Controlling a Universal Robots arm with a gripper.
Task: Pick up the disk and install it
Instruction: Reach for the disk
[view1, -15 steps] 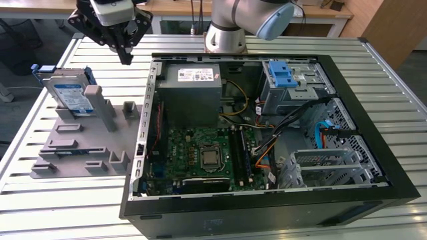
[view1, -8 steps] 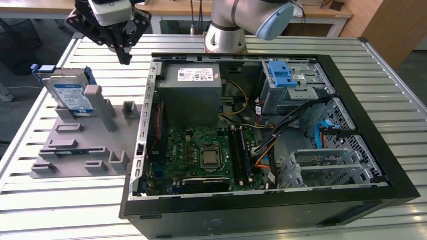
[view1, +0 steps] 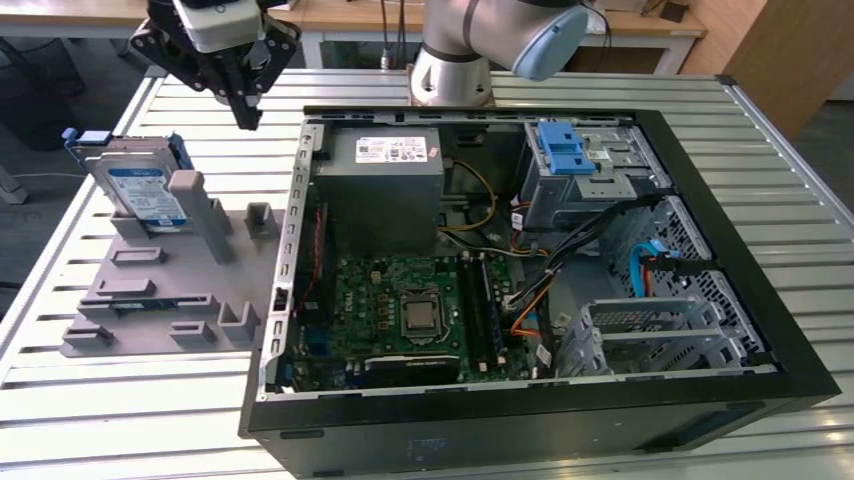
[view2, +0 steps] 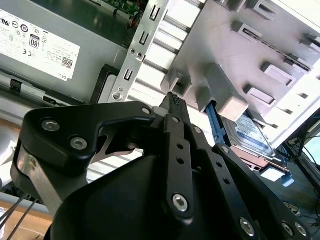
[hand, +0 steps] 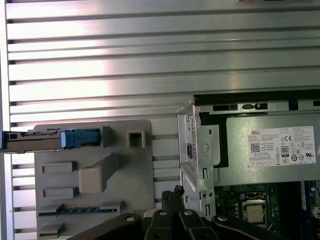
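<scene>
Upright silver disk (view1: 140, 190), blue-framed

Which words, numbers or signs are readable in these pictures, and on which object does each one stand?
White sticker on the grey power supply: "DELL" and "80"; the fine print is too small to read reliably.
Label on the disk: blurred, unreadable.
No other text is legible.

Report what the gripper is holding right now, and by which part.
Nothing is held. The gripper hangs shut and empty, apart from the disk, which stands upright in the grey holder.
</scene>
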